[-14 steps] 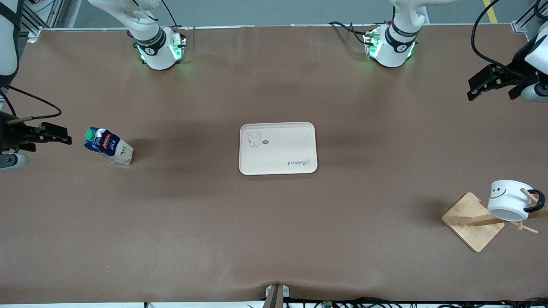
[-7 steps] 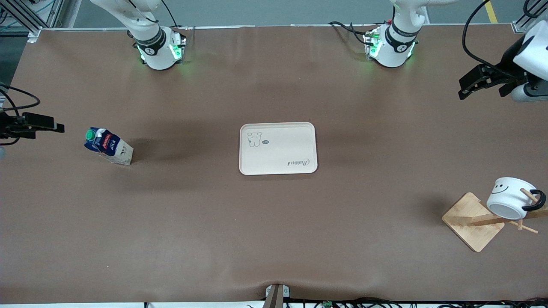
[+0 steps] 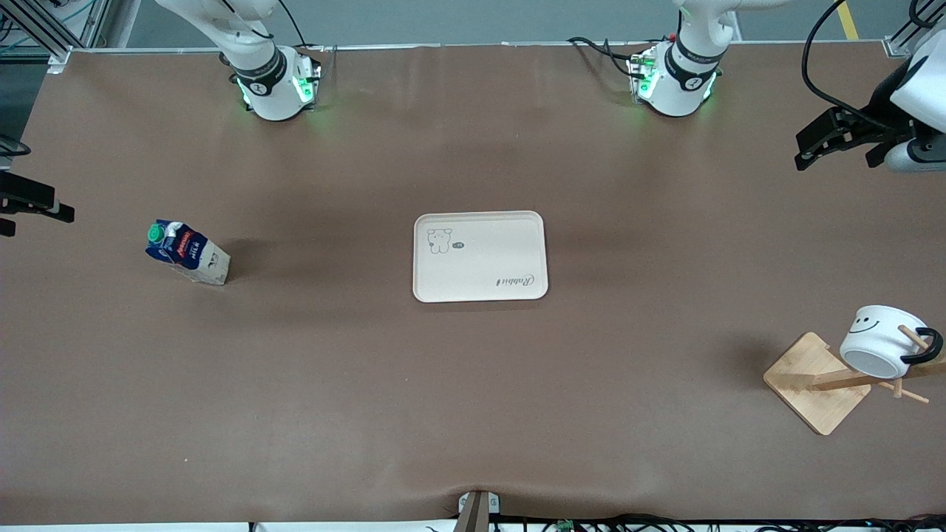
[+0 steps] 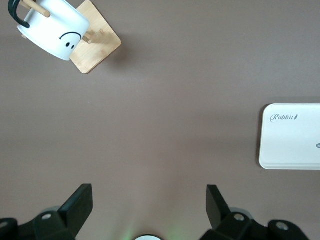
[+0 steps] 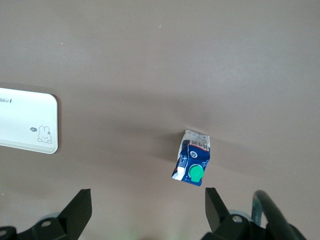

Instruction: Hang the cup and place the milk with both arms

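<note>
Table (image 3: 473,414): brown cloth; in the front view we read the robot bases at 12 o'clock and the camera at 6 o'clock.
Left arm (image 3: 920,111): reaches out high over the 3 o'clock edge of the table, toward 2 o'clock.
Right arm: only its gripper shows, at the 9 o'clock edge.
Tray (image 3: 480,256): cream, flat at the table centre, nothing on it.
Rack (image 3: 817,382): wooden base with pegs, at about 4 o'clock from the tray, near the left arm's end.
Cup (image 3: 878,344): white, smiley on its side, black handle looped over a rack peg, mouth tilted down; we judge the hanging step done.
Milk (image 3: 187,253): blue-and-white carton, green cap, standing on the bare cloth at 9 o'clock from the tray, well apart from it.
Left gripper (image 4: 149,210): released, holds nothing, over bare cloth well apart from the rack.
Right gripper (image 5: 148,210): released, holds nothing, over the cloth near the carton.
Step in hand: we judge the milk placement done.
Next move: we expect the right gripper will stay clear of the carton, leaving it where it is, and both arms will go to rest.
</note>
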### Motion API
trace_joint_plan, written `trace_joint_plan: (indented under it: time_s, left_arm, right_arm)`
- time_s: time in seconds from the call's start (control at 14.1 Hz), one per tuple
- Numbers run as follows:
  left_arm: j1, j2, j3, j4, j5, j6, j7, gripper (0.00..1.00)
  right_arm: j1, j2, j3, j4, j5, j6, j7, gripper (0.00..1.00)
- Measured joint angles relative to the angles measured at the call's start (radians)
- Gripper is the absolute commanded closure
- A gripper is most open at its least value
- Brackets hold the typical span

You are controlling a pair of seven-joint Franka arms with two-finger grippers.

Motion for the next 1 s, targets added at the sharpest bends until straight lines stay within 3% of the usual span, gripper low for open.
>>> trace_joint_plan:
  time_s: [0.5,0.78,1.0]
  left_arm:
    - [0.056,0.0,0.011,0.0,0.0,-0.012,0.112,0.0]
    - [0.06,0.0,0.011,0.003,0.0,-0.021,0.135,0.0]
    - [0.071,0.0,0.011,0.006,0.0,-0.022,0.18,0.0]
  right_arm:
    - [0.062,-0.142,0.001,-0.181,-0.101,0.027,0.093,0.0]
    - [0.123,-0.172,0.005,-0.221,-0.12,0.023,0.274,0.0]
    - [0.116,-0.188,-0.004,-0.26,-0.125,0.047,0.285,0.0]
